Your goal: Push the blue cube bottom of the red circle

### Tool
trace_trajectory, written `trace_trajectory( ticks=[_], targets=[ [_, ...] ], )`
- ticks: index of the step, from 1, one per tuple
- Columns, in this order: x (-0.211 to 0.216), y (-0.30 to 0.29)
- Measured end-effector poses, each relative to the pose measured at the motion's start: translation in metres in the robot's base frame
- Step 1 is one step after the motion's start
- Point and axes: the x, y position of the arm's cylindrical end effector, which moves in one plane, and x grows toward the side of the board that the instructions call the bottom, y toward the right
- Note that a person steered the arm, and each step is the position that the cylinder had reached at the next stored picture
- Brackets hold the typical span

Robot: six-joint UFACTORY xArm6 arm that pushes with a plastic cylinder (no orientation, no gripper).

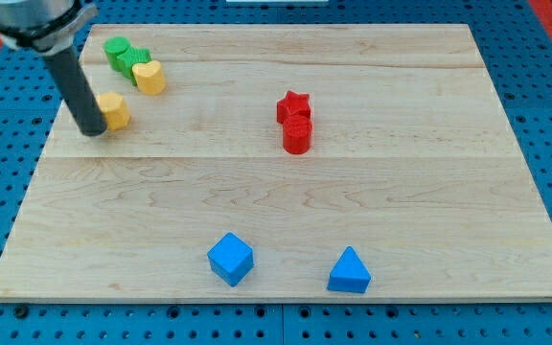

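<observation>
Two blues: blue cube [230, 259] sits well below red circle [297, 136]; my tip [93, 129] touches yellow block [114, 110].

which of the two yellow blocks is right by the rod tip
The lower yellow block, right beside my tip on its right. The other yellow block sits higher up, next to the green blocks.

Tool tip [94, 132] beside yellow block [115, 110]

one view | high, angled down | whole board [372, 192] framed
</observation>
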Motion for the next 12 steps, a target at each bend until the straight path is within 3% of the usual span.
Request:
trace_trajectory(
  ticks=[2,3,5,7,8,10,11,12],
  targets=[
    [0.196,0.01],
    [0.229,0.045],
    [0.23,0.052],
    [0.231,0.176],
    [0.198,0.154],
    [0.184,0.227],
    [0.159,0.239],
    [0.103,0.25]
  ],
)
